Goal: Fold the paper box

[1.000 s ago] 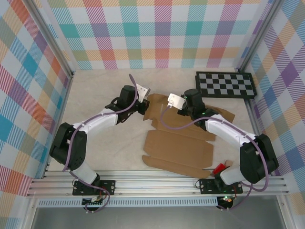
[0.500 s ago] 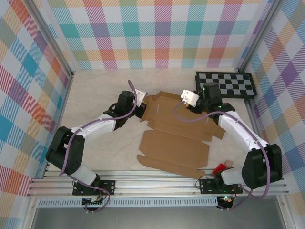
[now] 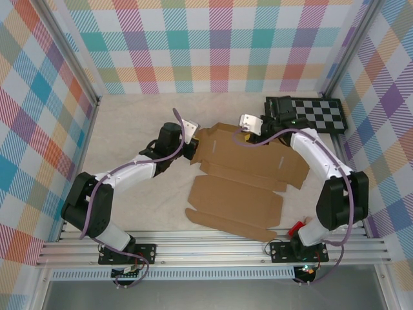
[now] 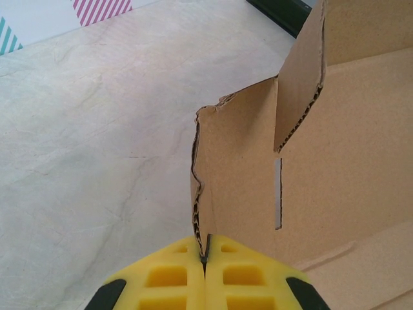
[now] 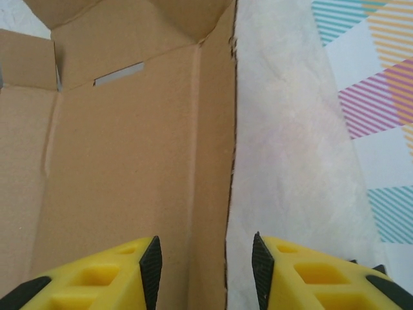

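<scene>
The paper box lies in the middle of the counter, a light, stiff corrugated sheet with its near flaps flat. It should bend only along its scored creases, so the thin, raw flap edges are the hold. Farther off, the left tool pinches a raised flap's edge, and the right tool gapes wide, straddling the far edge.

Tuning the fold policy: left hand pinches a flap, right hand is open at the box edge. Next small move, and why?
Probably close the right hand on the paper box edge. Its wrist view shows that edge running between the open fingers, ungripped, while the left hand is shut on a left-side flap. Holding both should let the fold proceed.
</scene>
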